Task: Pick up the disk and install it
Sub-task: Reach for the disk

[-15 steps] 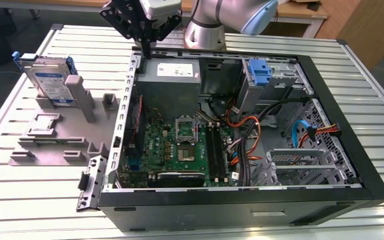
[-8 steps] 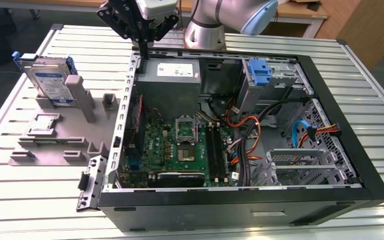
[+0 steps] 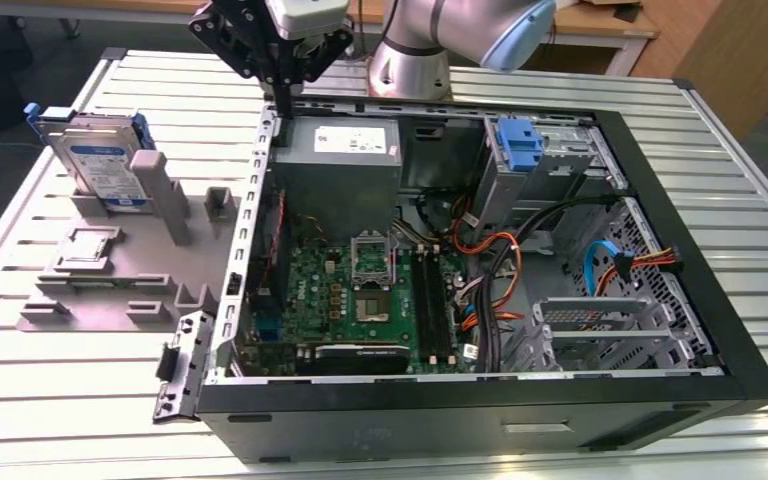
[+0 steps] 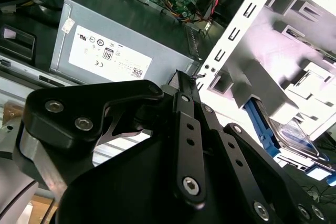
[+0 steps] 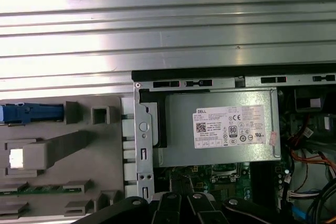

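- On the exterior view's left, outside the computer, the disk (image 3: pixel 101 160) stands on edge in a slot of the grey holder (image 3: pixel 104 285). Its blue-and-white label faces out and its blue rails run along its sides.
- In the second wrist view the disk (image 4: pixel 294 132) shows as a silver slab with a blue rail, tucked behind the holder's pale walls. In the first wrist view its blue rail (image 5: pixel 31 114) lies along the holder's edge.
- Nothing touches the disk; it sits well apart from the arm's tool.
- The gripper (image 3: pixel 277 105) hangs above the back corner of the open computer case (image 3: pixel 704 300), just beside the grey power-supply box (image 3: pixel 344 145). It is on the side of the case nearest the holder.
- Its black fingers appear pinched together to a single tip with nothing between them, as the second wrist view shows most plainly (image 4: pixel 182 77).
- Inside the case, a bare blue bracket (image 3: pixel 524 145) sits in the upper bay. A metal drive cage (image 3: pixel 591 325) near the front looks unoccupied, with cables running loose beside it.
- The slatted metal table (image 3: pixel 37 400) carries both holder and case.
- Judged from this, the task is at its very start. The disk is not yet grasped or lifted, so both the pick-up and the fitting into the case remain to be done.
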Available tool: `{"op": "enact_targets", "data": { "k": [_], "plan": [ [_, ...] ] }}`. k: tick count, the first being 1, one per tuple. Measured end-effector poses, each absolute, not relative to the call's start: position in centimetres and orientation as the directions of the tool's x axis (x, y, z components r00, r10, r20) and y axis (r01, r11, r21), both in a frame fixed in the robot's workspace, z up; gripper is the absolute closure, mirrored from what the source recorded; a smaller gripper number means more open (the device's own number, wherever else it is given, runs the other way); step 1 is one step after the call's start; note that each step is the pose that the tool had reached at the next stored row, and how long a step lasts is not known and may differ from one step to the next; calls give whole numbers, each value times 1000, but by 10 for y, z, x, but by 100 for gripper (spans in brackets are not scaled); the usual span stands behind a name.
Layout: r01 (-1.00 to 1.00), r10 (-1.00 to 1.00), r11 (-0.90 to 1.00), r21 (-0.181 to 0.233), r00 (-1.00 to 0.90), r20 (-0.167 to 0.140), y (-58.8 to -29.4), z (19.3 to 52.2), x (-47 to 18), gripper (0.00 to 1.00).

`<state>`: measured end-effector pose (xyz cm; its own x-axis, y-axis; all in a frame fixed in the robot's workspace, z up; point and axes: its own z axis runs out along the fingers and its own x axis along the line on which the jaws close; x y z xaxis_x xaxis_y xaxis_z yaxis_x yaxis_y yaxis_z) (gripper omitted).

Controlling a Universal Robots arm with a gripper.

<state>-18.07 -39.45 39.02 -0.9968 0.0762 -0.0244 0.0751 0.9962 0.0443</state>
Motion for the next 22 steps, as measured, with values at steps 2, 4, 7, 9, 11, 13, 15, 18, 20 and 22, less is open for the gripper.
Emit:
{"op": "enact_targets", "data": {
  "k": [2, 4, 7, 9, 11, 13, 15, 18, 20, 22],
  "plan": [
    [75, 76, 996, 44, -997, -24, -395, 390, -182, 90],
    [75, 76, 996, 44, -997, -24, -395, 390, -183, 90],
    [75, 76, 996, 44, -997, -24, -395, 390, -184, 90],
    [75, 76, 996, 44, -997, -24, -395, 390, -185, 90],
    [75, 76, 996, 44, -997, -24, -395, 390, -186, 90],
    [75, 76, 996, 44, -997, -24, -395, 390, -187, 90],
    [75, 76, 996, 44, -997, -24, -395, 390, -188, 90],
    [75, 76, 996, 44, -997, -24, -395, 390, -190, 90],
    [75, 76, 996, 44, -997, -24, -395, 390, -191, 90],
    [75, 76, 996, 44, -997, -24, -395, 390, -193, 90]
  ]
}}
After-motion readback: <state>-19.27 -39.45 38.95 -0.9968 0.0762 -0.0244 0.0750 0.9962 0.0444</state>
